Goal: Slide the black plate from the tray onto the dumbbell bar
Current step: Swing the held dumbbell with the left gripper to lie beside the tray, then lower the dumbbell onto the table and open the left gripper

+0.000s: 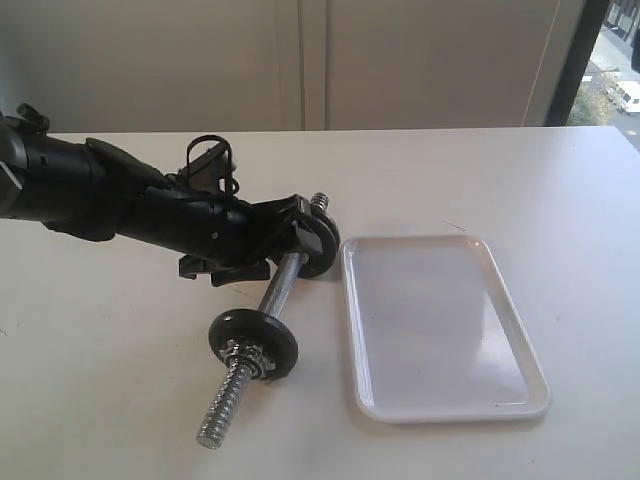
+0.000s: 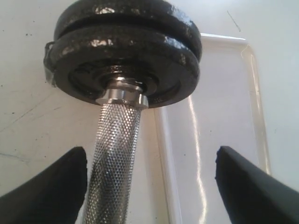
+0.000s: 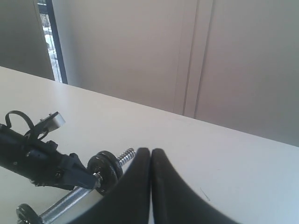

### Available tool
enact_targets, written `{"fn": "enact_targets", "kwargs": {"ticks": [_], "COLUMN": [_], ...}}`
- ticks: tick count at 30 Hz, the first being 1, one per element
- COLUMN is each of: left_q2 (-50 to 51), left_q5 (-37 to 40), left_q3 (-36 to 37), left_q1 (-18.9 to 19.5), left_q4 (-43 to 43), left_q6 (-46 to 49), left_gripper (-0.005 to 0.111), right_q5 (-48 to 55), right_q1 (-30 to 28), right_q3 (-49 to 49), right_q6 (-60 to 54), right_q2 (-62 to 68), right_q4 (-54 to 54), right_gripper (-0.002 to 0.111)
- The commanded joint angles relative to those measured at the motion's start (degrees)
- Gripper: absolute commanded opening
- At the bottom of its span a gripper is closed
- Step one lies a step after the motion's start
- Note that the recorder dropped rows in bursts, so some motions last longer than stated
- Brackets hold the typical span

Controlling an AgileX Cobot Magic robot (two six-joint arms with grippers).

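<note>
Your left gripper [image 2: 152, 156] stands spread wide, gripping nothing, its fingers [image 2: 51, 186] on either side of the dumbbell bar [image 2: 114, 149]. The black plate [image 2: 177, 79] lies straight ahead of it along the bar's long axis. It is already threaded on at the far end against a second disc [image 2: 126, 11], just beside a corner of the tray [image 1: 440, 320], which holds no disc. Your right gripper [image 3: 150, 158] hangs clenched, well apart from the bar. The left arm is nearer, so I'd lift it clear without nudging the bar.

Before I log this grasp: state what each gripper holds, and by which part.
Nothing is held. The left gripper stands open astride the knurled chrome steel dumbbell bar without clamping it; the right gripper is shut on nothing.
</note>
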Motion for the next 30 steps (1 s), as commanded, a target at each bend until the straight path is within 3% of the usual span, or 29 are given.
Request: {"fn": "enact_targets", "kwargs": {"ticks": [1, 17, 23, 28, 30], "left_q2": [-0.5, -5.6, -11.6, -14.4, -14.9], "left_q5": [2.2, 7.2, 17.5, 28.6, 32.0], "left_q3": [-0.2, -0.2, -0.3, -0.2, 0.4], "left_q1": [-0.2, 5.7, 7.7, 7.6, 7.6], "left_q4": [2.8, 7.1, 19.8, 33.0, 34.3], "left_q6": [0.0, 0.3, -0.7, -8.2, -9.2], "left_gripper": [0.078, 0.078, 0.078, 0.077, 0.074], "right_q5": [-0.5, -0.6, -0.6, -0.6, -0.6], "right_q1": [0.1, 1.7, 1.8, 1.8, 1.8], "right_q3": [0.1, 0.1, 0.1, 0.1, 0.1], "right_q6": [0.3, 0.4, 0.4, 0.4, 0.4], "right_q2": [-0.2, -0.2, -0.2, -0.2, -0.2], "right_q4": [0.1, 0.1, -0.1, -0.1, -0.1], "right_gripper": [0.0, 0.0, 0.0, 0.0, 0.0]}}
